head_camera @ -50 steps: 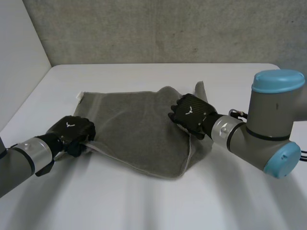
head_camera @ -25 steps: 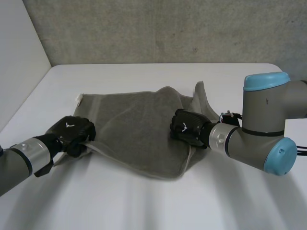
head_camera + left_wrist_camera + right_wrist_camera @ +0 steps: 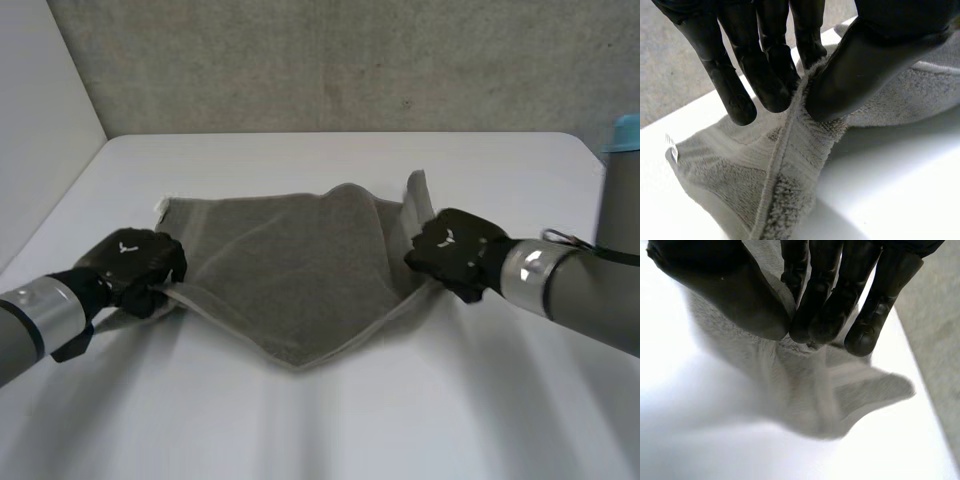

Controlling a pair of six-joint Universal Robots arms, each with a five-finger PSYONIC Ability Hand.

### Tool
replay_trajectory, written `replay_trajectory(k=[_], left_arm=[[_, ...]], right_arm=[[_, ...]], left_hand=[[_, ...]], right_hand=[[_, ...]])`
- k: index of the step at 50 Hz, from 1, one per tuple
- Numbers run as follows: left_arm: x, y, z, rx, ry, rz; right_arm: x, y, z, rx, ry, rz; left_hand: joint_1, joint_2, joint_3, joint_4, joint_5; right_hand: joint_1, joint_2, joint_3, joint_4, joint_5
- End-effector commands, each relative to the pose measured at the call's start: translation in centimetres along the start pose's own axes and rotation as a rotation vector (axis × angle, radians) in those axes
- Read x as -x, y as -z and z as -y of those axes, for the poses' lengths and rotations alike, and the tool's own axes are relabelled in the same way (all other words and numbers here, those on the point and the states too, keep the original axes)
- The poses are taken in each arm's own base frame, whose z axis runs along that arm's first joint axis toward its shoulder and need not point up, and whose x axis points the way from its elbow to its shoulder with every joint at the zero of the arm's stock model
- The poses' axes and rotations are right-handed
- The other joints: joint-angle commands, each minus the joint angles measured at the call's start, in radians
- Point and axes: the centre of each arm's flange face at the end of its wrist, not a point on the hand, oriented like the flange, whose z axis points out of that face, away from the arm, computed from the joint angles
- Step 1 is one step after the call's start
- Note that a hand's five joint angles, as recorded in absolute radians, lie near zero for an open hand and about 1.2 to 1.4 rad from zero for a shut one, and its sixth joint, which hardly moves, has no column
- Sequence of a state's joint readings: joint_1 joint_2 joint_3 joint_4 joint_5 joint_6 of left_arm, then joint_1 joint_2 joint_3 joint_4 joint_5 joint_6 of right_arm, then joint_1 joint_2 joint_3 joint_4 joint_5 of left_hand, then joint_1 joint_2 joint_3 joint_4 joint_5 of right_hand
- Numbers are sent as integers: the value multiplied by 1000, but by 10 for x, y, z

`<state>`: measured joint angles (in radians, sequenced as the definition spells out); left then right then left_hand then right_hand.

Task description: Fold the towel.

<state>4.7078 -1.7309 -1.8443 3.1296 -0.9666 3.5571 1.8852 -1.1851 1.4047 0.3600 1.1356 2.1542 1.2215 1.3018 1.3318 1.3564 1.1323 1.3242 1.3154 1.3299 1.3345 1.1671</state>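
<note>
On the table, you'll see the towel stretched between both hands: the left hand pinches its left edge; the right hand pinches its right edge.

A rough grey wall stands behind the white surface (a pale panel borders the surface's left side).
</note>
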Motion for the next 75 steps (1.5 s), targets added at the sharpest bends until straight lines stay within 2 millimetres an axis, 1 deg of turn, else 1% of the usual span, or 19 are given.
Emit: replay_trajectory(k=[1, 9, 15, 21, 24, 28, 29, 32, 34, 37, 39, 43, 46, 48, 51, 56, 64, 70, 75], left_arm=[[-3, 20, 28, -74, -3, -7], [2, 21, 25, -75, 33, -8], [17, -22, -8, 37, 73, -53], [30, -61, 4, 5, 1, -73], [42, -87, 34, -64, -62, -35], [68, -105, 119, -301, -191, 104], [73, -102, 154, -404, -211, 157], [81, -93, 190, -517, -214, 212], [92, -67, 250, -749, -186, 279], [94, -45, 285, -915, -129, 252], [94, -41, 289, -944, -87, 228], [92, -48, 281, -922, -17, 165], [88, -69, 249, -802, 32, 103], [85, -85, 209, -666, 90, 62], [84, -89, 190, -608, 118, 52], [75, -110, 112, -458, 177, 37], [52, -109, 41, -257, 191, 30], [52, -83, 36, -192, 169, 62], [57, -44, 46, -183, 138, 113]], right_arm=[[1, 37, -1, 46, -138, -54], [-3, 41, -20, 105, -237, -77], [-22, 9, -20, 76, -212, -88], [-54, -23, -1, -27, -136, -193], [-81, -41, 21, -111, -92, -314], [-151, -40, 69, -294, -36, -637], [-174, -30, 86, -369, -18, -748], [-193, -18, 103, -445, -7, -846], [-216, 7, 129, -577, 5, -978], [-223, 18, 136, -631, -12, -1010], [-222, 19, 136, -634, -19, -1000], [-215, 11, 128, -598, -36, -963], [-201, -4, 110, -527, -63, -890], [-184, -19, 88, -453, -89, -803], [-174, -28, 76, -415, -104, -758], [-128, -57, 31, -257, -175, -597], [-70, -67, -13, -35, -224, -393], [-47, -50, -20, 73, -278, -281], [-35, -15, -12, 100, -329, -222]], left_hand=[[175, 94, 64, 40, 89], [175, 94, 64, 40, 89], [175, 94, 64, 40, 89], [175, 94, 64, 40, 89], [175, 94, 64, 40, 89], [175, 94, 64, 40, 89], [175, 94, 64, 40, 89], [175, 94, 64, 40, 89], [175, 94, 64, 40, 89], [175, 94, 64, 40, 89], [175, 94, 64, 40, 89], [175, 94, 64, 40, 89], [175, 94, 64, 40, 89], [175, 94, 64, 40, 89], [175, 94, 64, 40, 89], [175, 94, 64, 40, 89], [175, 94, 64, 40, 89], [175, 94, 64, 40, 89], [175, 94, 64, 40, 89]], right_hand=[[72, 81, 66, 62, 55], [72, 81, 66, 62, 55], [72, 81, 66, 62, 55], [72, 81, 66, 62, 55], [72, 81, 66, 62, 55], [72, 81, 66, 62, 55], [72, 81, 66, 62, 55], [72, 81, 66, 62, 55], [72, 81, 66, 62, 55], [72, 81, 66, 62, 55], [72, 81, 66, 62, 55], [72, 81, 66, 62, 55], [72, 81, 66, 62, 55], [72, 81, 66, 62, 55], [72, 81, 66, 62, 55], [72, 81, 66, 62, 55], [72, 81, 66, 62, 55], [72, 81, 66, 62, 55], [72, 81, 66, 62, 55]])
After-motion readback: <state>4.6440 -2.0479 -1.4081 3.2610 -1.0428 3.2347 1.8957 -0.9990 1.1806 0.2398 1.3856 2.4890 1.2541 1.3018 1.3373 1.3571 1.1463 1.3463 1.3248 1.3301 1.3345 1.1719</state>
